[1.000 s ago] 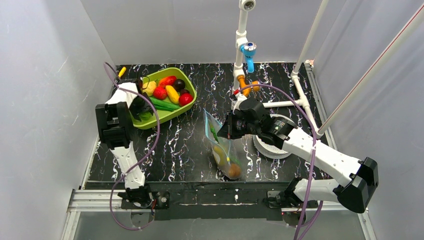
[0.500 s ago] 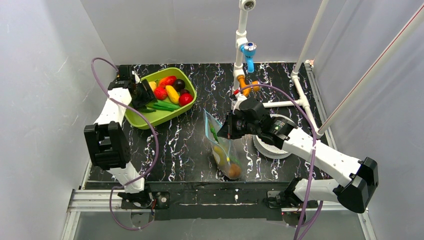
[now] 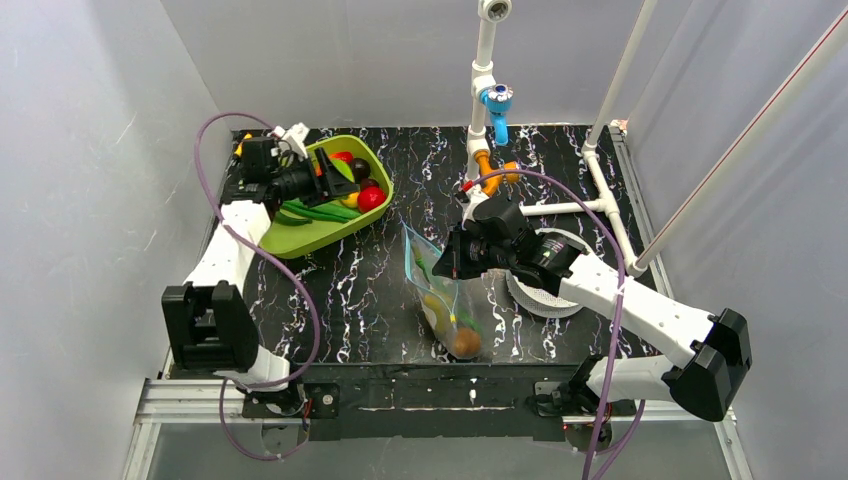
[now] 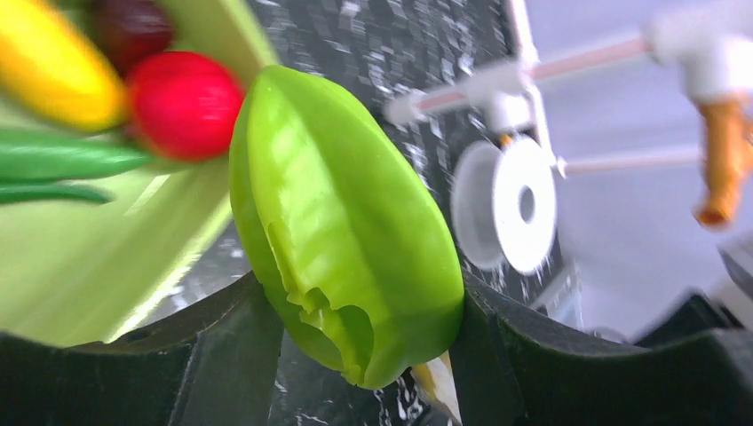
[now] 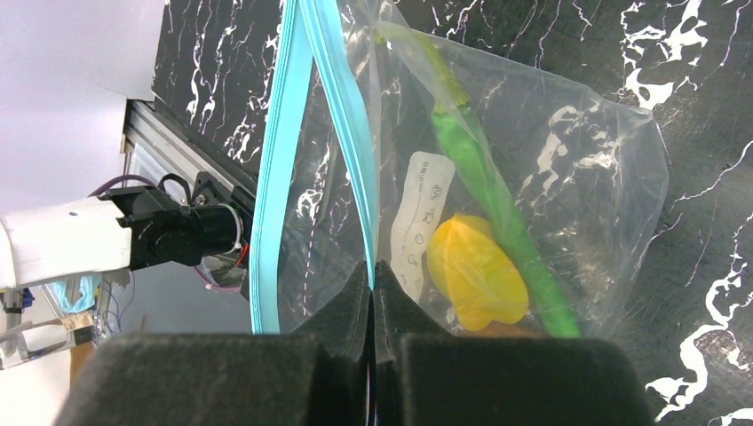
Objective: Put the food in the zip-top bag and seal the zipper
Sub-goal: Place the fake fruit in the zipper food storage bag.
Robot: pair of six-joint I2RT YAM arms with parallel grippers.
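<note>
The left claw is partway open and squeezes a fat green fruit between its two fingers. The fruit's long side sticks straight out past the fingertips. This claw hangs over the lime-green tray, where more food lies, such as a red piece. From here the zip-top bag is off to the right and a bit closer to the front. It is well apart, with bare black tabletop in between. The right claw is shut tight on one lip of the blue zipper and holds that end up, so the mouth gapes toward the tray side. The bag's long way runs from that raised mouth down toward the front edge. A yellow piece and a long green one already sit inside. I think the left arm must carry the fruit to the right and push it nose-first into the mouth, in line with the bag.
</note>
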